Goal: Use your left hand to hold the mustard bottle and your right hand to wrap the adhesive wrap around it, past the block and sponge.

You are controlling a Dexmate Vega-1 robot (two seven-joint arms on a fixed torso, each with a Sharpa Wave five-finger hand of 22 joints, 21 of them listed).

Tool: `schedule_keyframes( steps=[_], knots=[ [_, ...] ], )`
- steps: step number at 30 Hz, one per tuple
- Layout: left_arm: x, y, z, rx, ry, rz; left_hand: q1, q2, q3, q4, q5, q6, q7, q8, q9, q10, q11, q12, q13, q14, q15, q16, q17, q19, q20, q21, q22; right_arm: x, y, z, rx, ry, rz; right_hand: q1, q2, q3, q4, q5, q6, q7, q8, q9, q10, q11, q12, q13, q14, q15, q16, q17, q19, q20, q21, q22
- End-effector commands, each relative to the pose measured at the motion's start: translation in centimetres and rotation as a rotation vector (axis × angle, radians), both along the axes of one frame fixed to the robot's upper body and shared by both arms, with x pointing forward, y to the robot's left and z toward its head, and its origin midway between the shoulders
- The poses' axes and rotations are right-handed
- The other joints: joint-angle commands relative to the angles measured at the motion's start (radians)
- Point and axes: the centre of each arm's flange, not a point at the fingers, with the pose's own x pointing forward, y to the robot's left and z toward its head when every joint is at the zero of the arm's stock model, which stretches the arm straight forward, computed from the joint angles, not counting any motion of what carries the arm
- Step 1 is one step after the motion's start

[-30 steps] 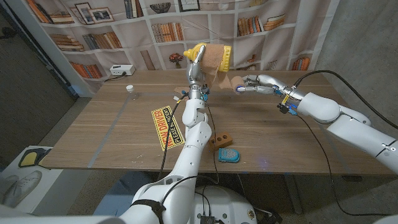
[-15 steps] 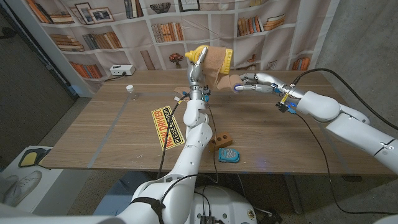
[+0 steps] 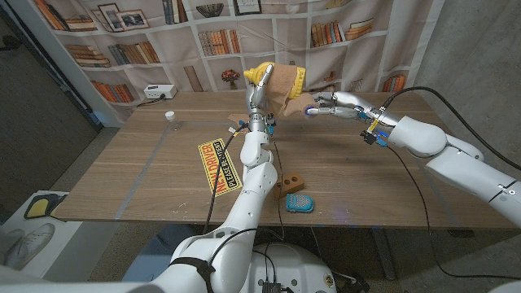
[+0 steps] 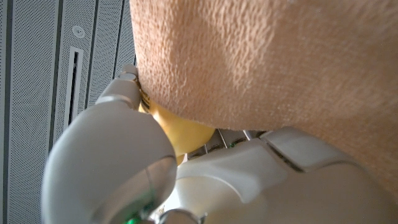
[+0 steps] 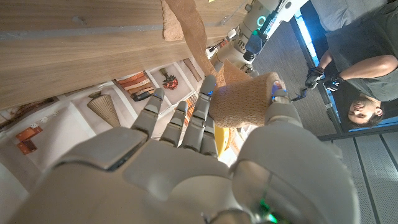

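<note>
Up over the far side of the brown wooden counter [image 3: 163,155], my left hand [image 3: 256,91] grips the yellow plastic mustard bottle [image 3: 262,75] and holds it in the air. I think I lift it high so the wrap can go all the way around. The bottle is mostly covered in tan stretchy sticky wrap [image 3: 286,85], and its yellow cap pokes out on the left. A strip of wrap runs from the bottle to my right hand [image 3: 330,107], which pinches the little tan roll [image 5: 249,99] just beside the bottle. I keep it close so the strip stays tight, I think. Near me on the counter sit the small brown wooden block [image 3: 291,182] and the blue sponge [image 3: 299,203], well away from my hands.
</note>
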Motion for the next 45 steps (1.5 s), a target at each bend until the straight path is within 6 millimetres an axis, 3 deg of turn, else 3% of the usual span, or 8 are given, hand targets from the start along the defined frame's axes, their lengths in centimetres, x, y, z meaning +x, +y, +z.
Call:
schedule_keyframes(
  steps=[1, 14, 37, 45],
  knots=[
    [0.1, 0.0, -0.6, 0.016, 0.016, 0.011, 0.239, 0.243, 0.007, 0.001, 0.006, 0.001, 0.006, 0.005, -0.001, 0.002, -0.001, 0.005, 0.0, 0.003, -0.001, -0.001, 0.001, -0.006, 0.001, 0.002, 0.002, -0.8, -0.5, 0.9, 0.051, -0.02, 0.023, 0.0, 0.005, 0.012, 0.004, 0.005, 0.109, -0.099, 0.004, 0.002, 0.007, 0.003, 0.0, 0.001, 0.003, -0.037, -0.001, 0.005, 0.004, -0.004, 0.001, 0.002],
    [0.1, 0.1, -0.9, 0.034, 0.025, 0.013, 0.241, 0.242, 0.006, 0.0, 0.004, 0.004, 0.007, 0.008, -0.005, -0.002, 0.003, 0.005, 0.0, 0.001, 0.002, 0.0, 0.002, -0.008, 0.002, 0.003, 0.002, -1.2, -1.1, 1.7, 0.097, -0.029, 0.038, 0.002, 0.005, 0.013, 0.002, 0.006, 0.112, -0.098, 0.004, 0.003, 0.008, 0.004, 0.001, 0.003, 0.006, -0.042, 0.0, 0.005, 0.008, -0.005, 0.002, 0.002],
    [0.8, 0.1, -0.8, 0.095, 0.037, 0.002, 0.244, 0.242, 0.006, -0.001, 0.005, 0.004, 0.006, 0.018, -0.005, 0.002, 0.002, 0.007, 0.0, 0.003, 0.002, 0.003, 0.0, -0.006, 0.002, 0.005, 0.002, -1.6, 0.2, 2.5, 0.087, -0.05, 0.073, 0.001, 0.004, 0.014, 0.001, 0.007, 0.113, -0.101, 0.003, 0.003, 0.01, 0.0, -0.001, 0.002, 0.004, -0.042, -0.002, 0.005, 0.006, -0.006, 0.0, 0.002],
    [1.0, -0.1, -0.6, 0.13, 0.016, 0.015, 0.265, 0.228, 0.01, -0.021, 0.013, 0.03, 0.009, 0.026, -0.015, 0.017, 0.008, 0.006, -0.003, 0.009, 0.01, 0.01, 0.001, -0.007, 0.006, 0.008, 0.003, -1.1, 1.1, 3.0, 0.068, -0.055, 0.1, 0.001, 0.004, 0.014, 0.001, 0.007, 0.114, -0.098, 0.003, 0.003, 0.01, 0.002, -0.002, 0.002, 0.005, -0.043, -0.002, 0.005, 0.004, -0.018, -0.001, 0.002]
  ],
)
